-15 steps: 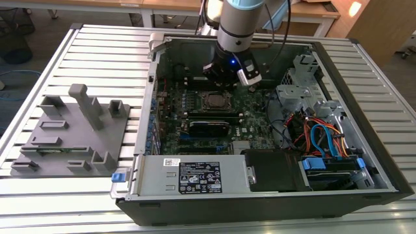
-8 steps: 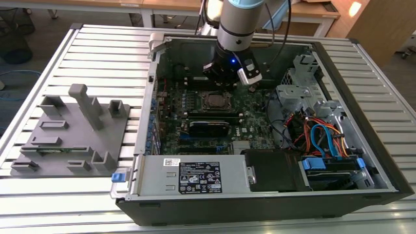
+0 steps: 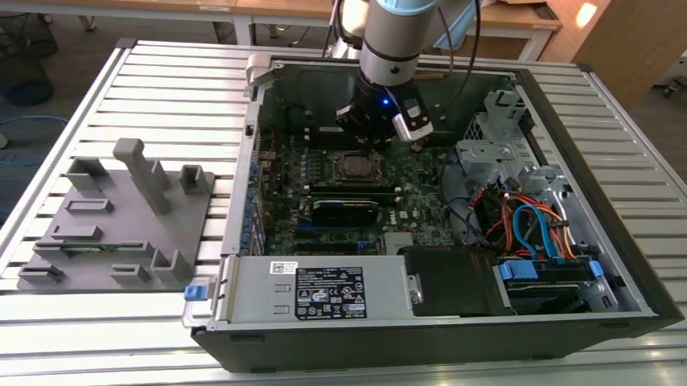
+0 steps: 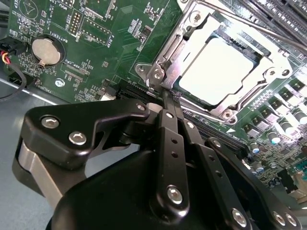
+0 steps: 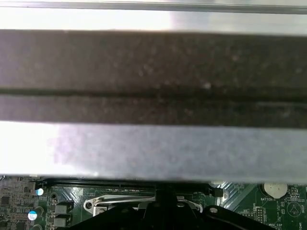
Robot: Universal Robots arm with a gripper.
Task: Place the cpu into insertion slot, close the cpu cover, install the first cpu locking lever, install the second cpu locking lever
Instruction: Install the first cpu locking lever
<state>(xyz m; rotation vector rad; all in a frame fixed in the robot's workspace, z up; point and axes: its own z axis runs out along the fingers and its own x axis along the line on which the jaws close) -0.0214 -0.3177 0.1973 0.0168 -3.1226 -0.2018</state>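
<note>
1. Round silver coin battery (image 4: 45, 50) in a black holder on the green circuit board (image 4: 100, 43), well off to one side of my claw. Not part of the job.
2. My black two-fingered claw (image 4: 165, 96): fingers clenched together, tips down at the near corner of the socket. I cannot tell whether they pinch anything or only press.
3. Insertion slot (image 4: 142, 68), a square socket with a silvery metal rim, just ahead of my fingertips. Its dark centre is covered over.
4. CPU cover (image 4: 180, 43), a thin silvery metal frame with a square window, lying flat over the slot. I judge it stiff but springy sheet, with sharp edges. Best pushed at its tab rather than gripped.
5. CPU (image 4: 220, 67), a small flat square chip with a pale metal top, seated in the slot beyond my tips and showing through the window. I judge it light, rigid and smooth. It is fragile underneath, so hold it by the edges only.
6. Thin silvery wire locking lever (image 4: 249, 24) along the far side of the socket. I judge it stiff and springy, and slippery to pinch. Its hooked end is cut off.
7. Hard to make out: a broad blurred grey and dark band in the first wrist view, which I cannot identify. The second lever's position is also unclear.
</note>
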